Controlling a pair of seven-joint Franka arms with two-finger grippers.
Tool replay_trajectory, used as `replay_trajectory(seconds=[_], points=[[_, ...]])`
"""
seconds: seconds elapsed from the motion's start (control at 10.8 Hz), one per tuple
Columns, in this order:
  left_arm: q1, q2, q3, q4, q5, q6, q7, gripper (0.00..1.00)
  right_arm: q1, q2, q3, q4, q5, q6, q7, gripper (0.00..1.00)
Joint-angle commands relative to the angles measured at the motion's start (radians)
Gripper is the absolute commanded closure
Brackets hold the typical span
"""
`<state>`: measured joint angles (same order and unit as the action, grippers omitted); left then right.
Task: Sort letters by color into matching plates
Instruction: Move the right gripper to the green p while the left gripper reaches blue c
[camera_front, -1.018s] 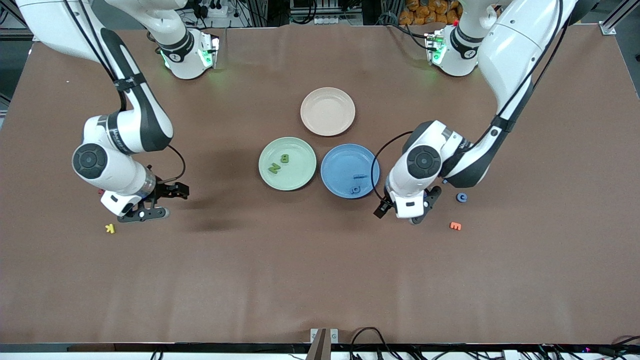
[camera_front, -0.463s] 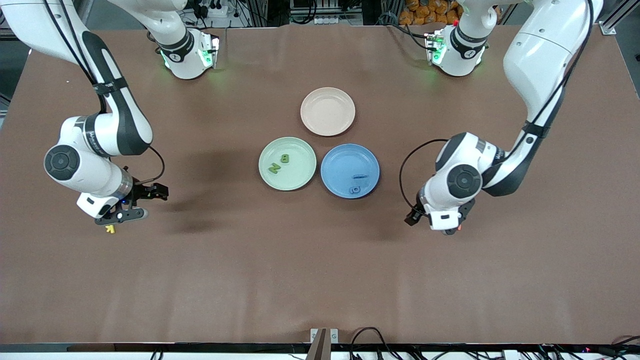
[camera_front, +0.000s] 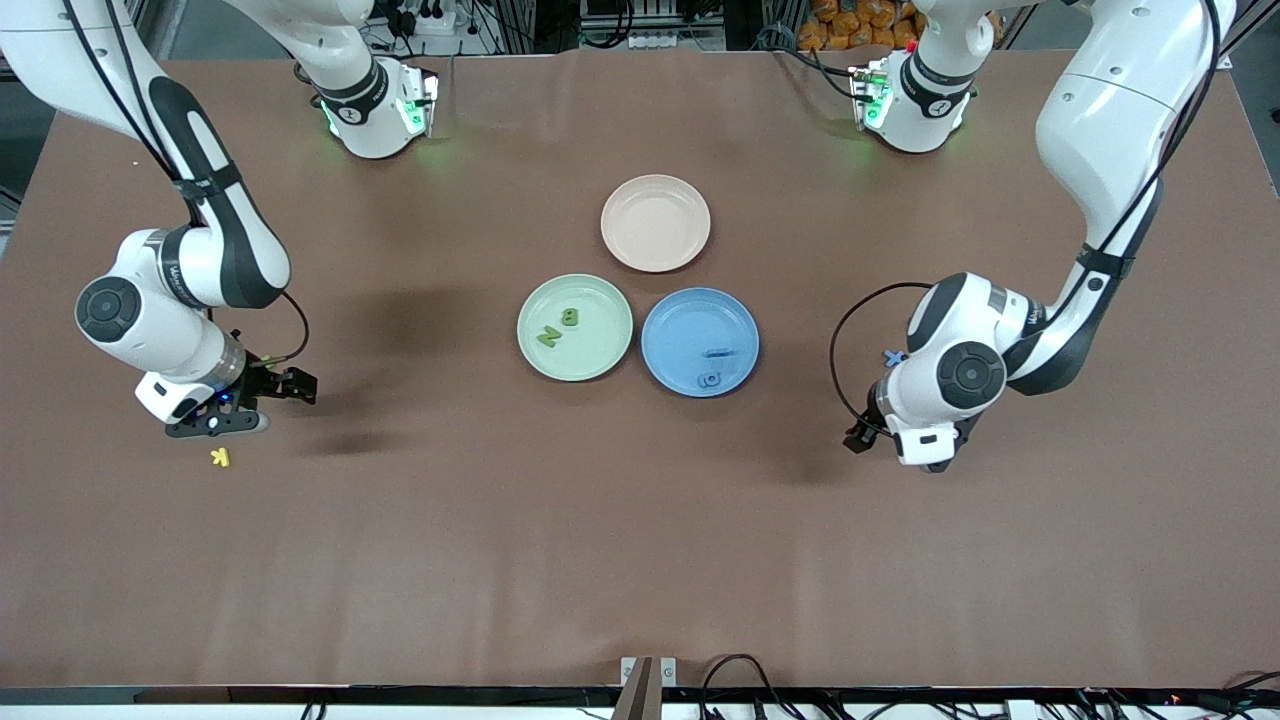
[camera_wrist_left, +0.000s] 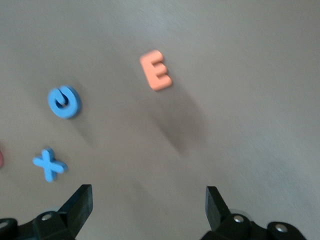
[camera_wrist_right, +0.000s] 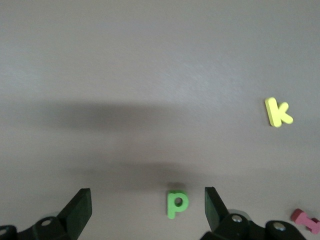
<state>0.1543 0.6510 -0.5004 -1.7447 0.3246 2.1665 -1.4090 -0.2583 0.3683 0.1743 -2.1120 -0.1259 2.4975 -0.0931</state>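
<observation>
Nearest, the yellow K (camera_front: 220, 457) lies just by the right gripper (camera_wrist_right: 145, 210), fingers spread over a green P (camera_wrist_right: 176, 204). The left gripper (camera_wrist_left: 147, 210), fingers spread and empty, hovers near a blue X (camera_wrist_left: 49, 164). Farther on, the green plate (camera_front: 575, 327) holds two green letters (camera_front: 558, 327), the blue plate (camera_front: 700, 341) two blue ones (camera_front: 712, 366).

A round, shallow, matte beige-pink plate (camera_front: 655, 222) sits on the brown cloth-covered table (camera_front: 640, 560), farther from the front camera than the other plates. A small yellow foam letter K (camera_front: 220, 457) lies toward the right arm's end; a pink foam letter (camera_wrist_right: 306, 220) (only partly visible) lies near it. An orange foam letter E (camera_wrist_left: 156, 70) lies flat on the cloth.
</observation>
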Motion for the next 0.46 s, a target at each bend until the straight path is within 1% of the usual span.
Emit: replay_trajectory(seconds=[0.0, 0.28, 0.37], points=[[0.068, -0.044, -0.007, -0.071, 0.081, -0.005, 0.007, 0.0, -0.061, 0.008, 0.017, -0.066, -0.018, 0.079, 0.004, 0.0], [0.099, -0.056, -0.009, -0.11, 0.174, -0.005, 0.012, 0.0, -0.076, 0.049, 0.017, -0.077, -0.018, 0.142, 0.004, 0.0], [0.1, -0.057, -0.01, -0.11, 0.185, -0.004, 0.016, 0.07, -0.082, 0.064, 0.017, -0.079, -0.018, 0.159, 0.004, 0.0]])
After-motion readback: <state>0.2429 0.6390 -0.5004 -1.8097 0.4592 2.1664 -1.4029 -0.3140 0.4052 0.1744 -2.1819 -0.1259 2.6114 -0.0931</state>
